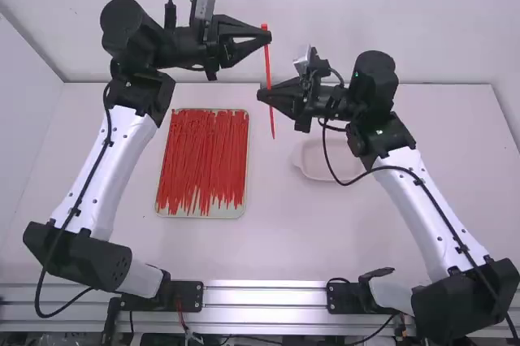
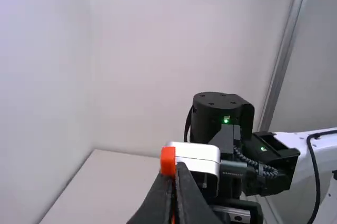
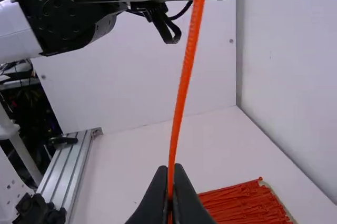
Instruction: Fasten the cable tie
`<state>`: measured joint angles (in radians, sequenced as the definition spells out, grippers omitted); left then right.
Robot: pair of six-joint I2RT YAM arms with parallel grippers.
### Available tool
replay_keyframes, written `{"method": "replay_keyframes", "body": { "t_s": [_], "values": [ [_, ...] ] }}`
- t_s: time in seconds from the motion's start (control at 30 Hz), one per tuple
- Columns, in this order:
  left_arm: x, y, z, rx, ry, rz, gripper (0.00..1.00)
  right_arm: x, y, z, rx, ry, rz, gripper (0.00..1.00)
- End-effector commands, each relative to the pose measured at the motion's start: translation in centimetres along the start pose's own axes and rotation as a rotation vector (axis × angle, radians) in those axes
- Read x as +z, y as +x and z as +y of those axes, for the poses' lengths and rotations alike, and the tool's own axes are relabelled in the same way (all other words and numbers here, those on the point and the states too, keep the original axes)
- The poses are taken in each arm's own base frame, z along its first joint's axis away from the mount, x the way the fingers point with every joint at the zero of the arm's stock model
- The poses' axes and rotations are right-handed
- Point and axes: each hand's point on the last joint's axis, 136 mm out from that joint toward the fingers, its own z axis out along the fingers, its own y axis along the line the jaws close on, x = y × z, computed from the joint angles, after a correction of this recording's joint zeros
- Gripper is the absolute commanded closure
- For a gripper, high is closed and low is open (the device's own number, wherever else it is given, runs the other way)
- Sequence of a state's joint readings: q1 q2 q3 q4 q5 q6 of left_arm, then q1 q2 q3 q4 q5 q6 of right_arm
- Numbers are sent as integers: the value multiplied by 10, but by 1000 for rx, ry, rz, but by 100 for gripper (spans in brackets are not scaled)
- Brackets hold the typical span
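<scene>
A red cable tie (image 1: 267, 78) hangs upright in the air above the table's middle. My left gripper (image 1: 266, 35) is shut on its upper end, just under the tie's head (image 2: 167, 160). Lower down, my right gripper (image 1: 263, 95) is shut on the strap (image 3: 184, 87), and the tail sticks out below it. In the right wrist view the strap runs from my fingers up to the left gripper. The left wrist view looks past the tie's head at the right arm's wrist (image 2: 221, 124).
A tray (image 1: 203, 212) holding dozens of red cable ties (image 1: 205, 159) lies on the table left of the middle. A white container (image 1: 313, 163) sits under the right arm's wrist. White walls close the table's far and left sides.
</scene>
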<state>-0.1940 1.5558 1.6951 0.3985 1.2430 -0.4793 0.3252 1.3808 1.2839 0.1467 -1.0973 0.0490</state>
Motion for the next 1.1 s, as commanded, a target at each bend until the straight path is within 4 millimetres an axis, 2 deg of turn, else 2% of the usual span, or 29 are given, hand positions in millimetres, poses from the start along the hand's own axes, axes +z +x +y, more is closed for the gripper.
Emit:
{"method": "replay_keyframes", "body": {
  "t_s": [0.0, 0.3, 0.33, 0.37, 0.4, 0.43, 0.47, 0.67, 0.77, 0.83, 1.0, 1.07],
  "values": [
    [1, -6, -5, 16, 7, -5, 98, 0, -15, 3, -45, -3, -21, 100],
    [0, -7, -4, -3, 0, -9, 98, 0, -16, 3, -56, -4, -26, 98],
    [0, -7, -4, -4, -1, -9, 98, 0, -16, 3, -52, -4, -26, 91],
    [-3, -7, -1, -1, -10, -9, 98, 0, -16, 3, -43, -4, -25, 64],
    [-4, -8, 0, -2, -15, -9, 98, 0, -16, 3, -40, -4, -25, 54],
    [-6, -8, 2, -5, -21, -10, 98, 0, -16, 3, -33, -4, -25, 22],
    [-9, -9, 5, -7, -32, -11, 98, 0, -16, 3, -27, -4, -26, 1],
    [-23, -12, 17, -32, -85, -22, 98, -12, -13, -10, 6, 39, -18, 1],
    [-26, -14, 21, -46, -108, -31, 98, -25, -9, -18, 38, 58, -7, 1],
    [-25, -15, 23, -48, -117, -38, 98, -31, -9, -13, 22, 14, -5, 1],
    [-34, -21, 38, -50, -193, -70, 98, -39, -11, 21, -165, -194, -17, 1],
    [-37, -21, 42, -59, -218, -77, 98, -40, -11, 25, -183, -212, -20, 1]
  ]
}}
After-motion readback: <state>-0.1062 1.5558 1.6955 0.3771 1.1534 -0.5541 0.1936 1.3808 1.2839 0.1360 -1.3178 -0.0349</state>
